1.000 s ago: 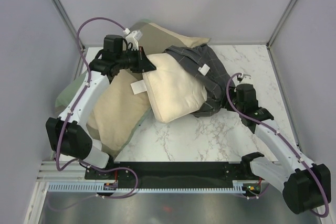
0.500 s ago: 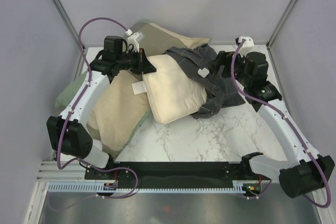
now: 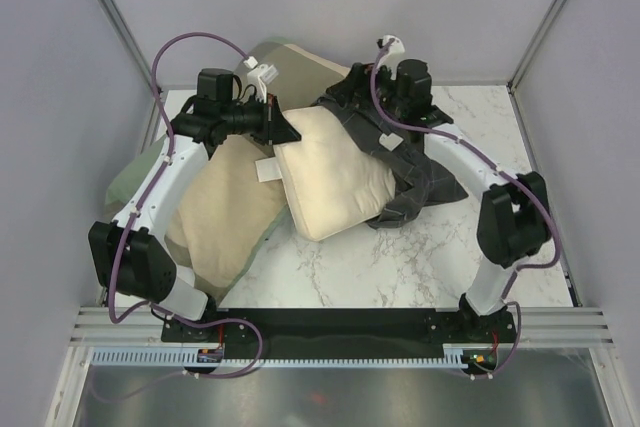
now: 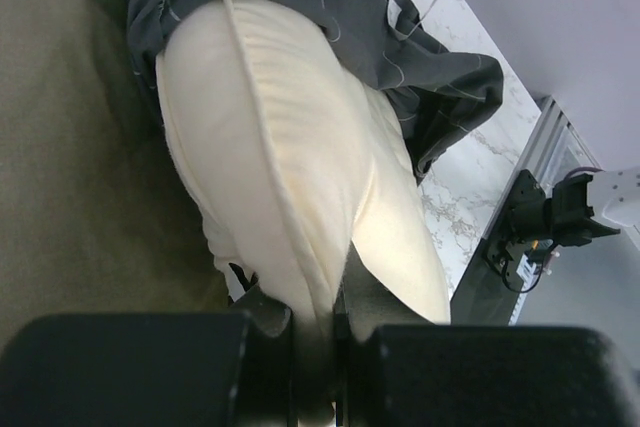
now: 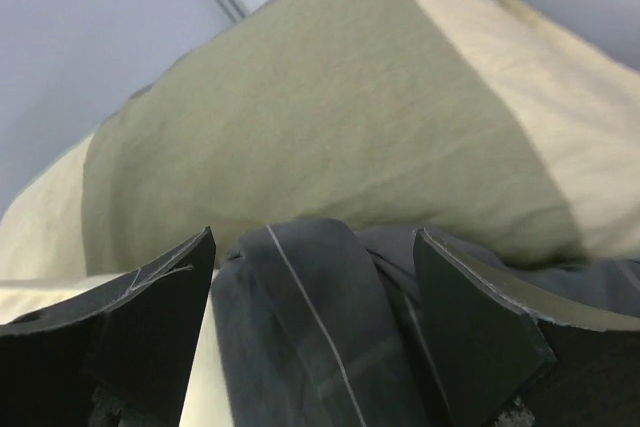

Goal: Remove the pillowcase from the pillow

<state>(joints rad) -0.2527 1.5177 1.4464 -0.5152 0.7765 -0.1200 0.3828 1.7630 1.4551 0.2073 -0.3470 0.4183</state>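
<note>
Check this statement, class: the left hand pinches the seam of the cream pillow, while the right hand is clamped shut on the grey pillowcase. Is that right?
Not quite. The right hand is open, straddling a fold of the grey pillowcase without gripping it, as the right wrist view shows. The left hand does pinch the seam of the cream pillow.

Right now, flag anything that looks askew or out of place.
The pillowcase is only partly off, bunched in a crumpled heap over the far end of the pillow, which lies tilted across the olive-and-tan pillow.
</note>
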